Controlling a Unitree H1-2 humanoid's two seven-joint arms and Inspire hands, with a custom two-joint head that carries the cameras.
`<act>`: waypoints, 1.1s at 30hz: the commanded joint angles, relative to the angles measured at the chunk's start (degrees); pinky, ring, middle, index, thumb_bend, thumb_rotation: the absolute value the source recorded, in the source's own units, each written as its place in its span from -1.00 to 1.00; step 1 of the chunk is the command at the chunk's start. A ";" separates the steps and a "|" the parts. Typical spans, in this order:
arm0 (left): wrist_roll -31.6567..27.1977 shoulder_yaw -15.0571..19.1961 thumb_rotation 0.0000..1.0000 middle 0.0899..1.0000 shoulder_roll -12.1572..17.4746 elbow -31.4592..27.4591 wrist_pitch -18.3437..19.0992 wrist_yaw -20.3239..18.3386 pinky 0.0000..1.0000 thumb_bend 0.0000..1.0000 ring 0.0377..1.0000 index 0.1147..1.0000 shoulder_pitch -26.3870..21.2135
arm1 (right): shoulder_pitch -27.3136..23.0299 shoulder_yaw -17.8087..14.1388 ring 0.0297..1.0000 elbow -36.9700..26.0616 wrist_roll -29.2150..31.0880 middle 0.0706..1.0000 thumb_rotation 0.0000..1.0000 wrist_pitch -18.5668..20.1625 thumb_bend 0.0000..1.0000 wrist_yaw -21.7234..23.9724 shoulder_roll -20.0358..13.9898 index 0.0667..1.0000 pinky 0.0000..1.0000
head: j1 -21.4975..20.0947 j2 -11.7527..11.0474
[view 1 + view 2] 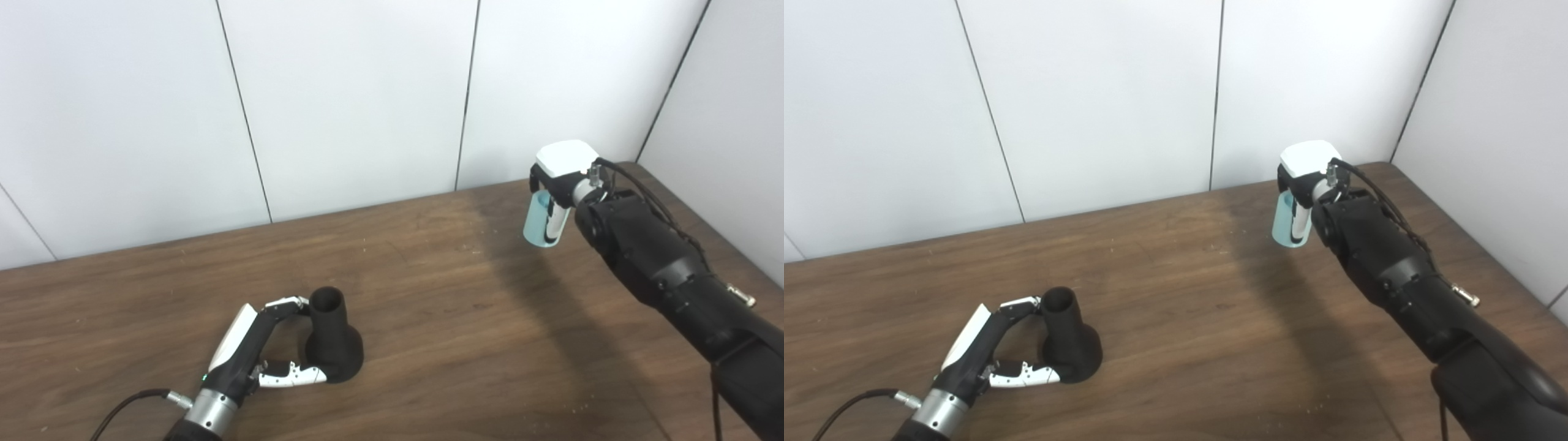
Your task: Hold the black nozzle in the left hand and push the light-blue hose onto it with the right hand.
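Note:
The black nozzle (334,339) stands upright on the wooden table (459,318) at the lower left, its wide flared base down and its narrow open mouth up. My left hand (257,343) reaches in from its left, fingers touching the neck and thumb against the base, curled around it but not fully closed. At the far right, lifted above the table, my right hand (566,177) is shut on the short light-blue hose (539,222), which hangs nearly upright with its lower end free. Hose and nozzle are far apart.
White wall panels (343,98) rise behind the table's back edge and along its right side. A long stretch of bare wood lies between the two hands. The right forearm (667,275) crosses the table's right part.

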 commanded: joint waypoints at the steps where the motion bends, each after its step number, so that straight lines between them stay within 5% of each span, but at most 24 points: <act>1: 2.90 -1.86 -0.85 0.11 1.61 2.14 4.37 -4.47 0.81 0.03 0.43 -0.17 2.28 | -3.51 -1.20 -0.24 -0.67 0.57 -0.07 -1.00 -0.78 0.07 -1.84 -2.33 0.12 -0.71 | -0.02 0.05; 5: 2.94 -1.82 -0.85 0.11 1.60 2.17 4.40 -4.48 0.81 0.03 0.43 -0.17 2.20 | -3.48 -1.15 -0.22 -0.36 1.06 -0.09 -1.00 -0.92 0.04 -1.92 -2.35 -0.08 -0.70 | 0.03 0.07; 33: 2.68 -1.95 -0.85 0.11 1.08 1.39 5.39 -4.49 0.80 0.03 0.41 -0.17 2.71 | -3.66 -1.58 -0.22 -3.84 3.31 -0.09 -1.00 -1.35 0.04 0.51 -2.51 -0.10 -0.74 | 0.31 0.49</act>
